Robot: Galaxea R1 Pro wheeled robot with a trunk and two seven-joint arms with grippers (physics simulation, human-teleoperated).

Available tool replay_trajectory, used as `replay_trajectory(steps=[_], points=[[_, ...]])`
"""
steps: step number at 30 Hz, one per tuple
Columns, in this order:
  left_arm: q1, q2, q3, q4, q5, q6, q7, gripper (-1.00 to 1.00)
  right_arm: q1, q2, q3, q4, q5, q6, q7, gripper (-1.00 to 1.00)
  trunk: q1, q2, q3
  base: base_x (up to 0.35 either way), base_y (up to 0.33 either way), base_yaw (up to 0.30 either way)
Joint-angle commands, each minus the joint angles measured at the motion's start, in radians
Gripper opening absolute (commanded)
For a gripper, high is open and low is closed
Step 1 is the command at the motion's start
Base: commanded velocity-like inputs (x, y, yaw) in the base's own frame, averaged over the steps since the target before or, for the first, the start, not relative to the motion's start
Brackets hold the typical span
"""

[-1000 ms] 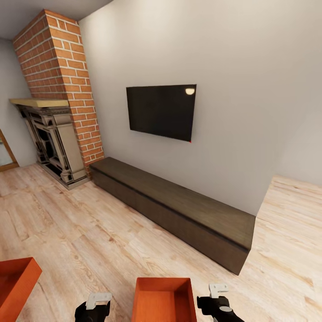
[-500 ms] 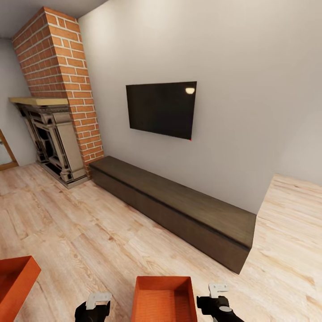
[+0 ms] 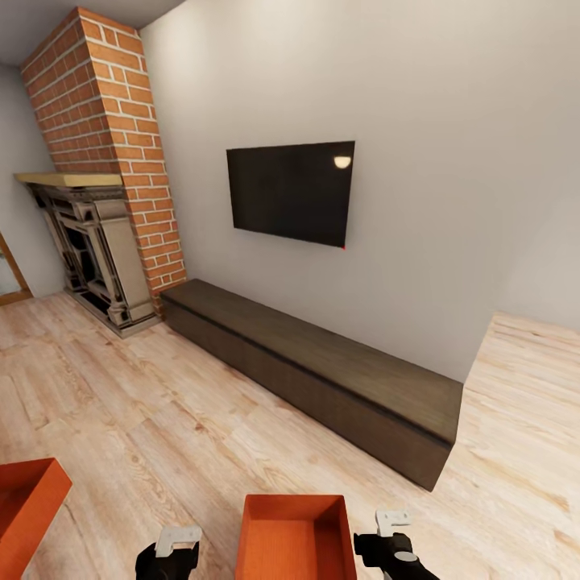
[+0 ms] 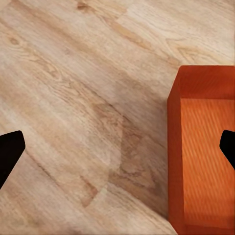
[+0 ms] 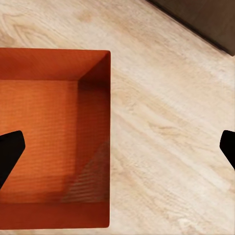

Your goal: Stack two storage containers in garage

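The left gripper [image 3: 179, 541] and right gripper [image 3: 392, 522] hang low, one on each side of an orange-red storage container [image 3: 295, 538], neither touching it; both look spread wide and empty, likely poised to lift it from both sides. A second container [image 3: 28, 503] sits well apart to the robot's left, making two on the living room's wood floor [image 3: 161, 419]. Beyond stand one dark cabinet [image 3: 322, 370], one TV [image 3: 290, 193] and one brick fireplace [image 3: 97, 242].
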Motion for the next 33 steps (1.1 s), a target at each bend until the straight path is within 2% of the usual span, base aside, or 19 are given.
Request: replay_trajectory(steps=[1,6,13,33], points=[[-0.001,0.0,-0.003,0.001,0.001,-0.003,0.004,1.0,-0.001,0.0,0.003,0.001,0.002,-0.003,-0.004,1.0,0.004,-0.008,-0.004,0.0,0.0,0.0],[-0.001,-0.003,-0.004,-0.001,0.001,-0.003,0.004,1.0,-0.001,0.0,0.005,0.001,0.002,-0.003,-0.004,1.0,0.023,-0.043,-0.02,0.0,0.0,0.0],[-0.001,-0.027,-0.005,-0.004,-0.001,-0.003,0.003,1.0,-0.001,0.0,0.006,0.001,0.002,-0.003,-0.004,1.0,0.05,-0.092,-0.042,0.0,0.0,0.0],[-0.001,-0.027,-0.005,-0.005,-0.002,-0.004,0.003,1.0,-0.001,0.0,0.006,0.001,0.002,-0.003,-0.004,1.0,0.127,-0.232,-0.104,0.0,0.0,0.0]])
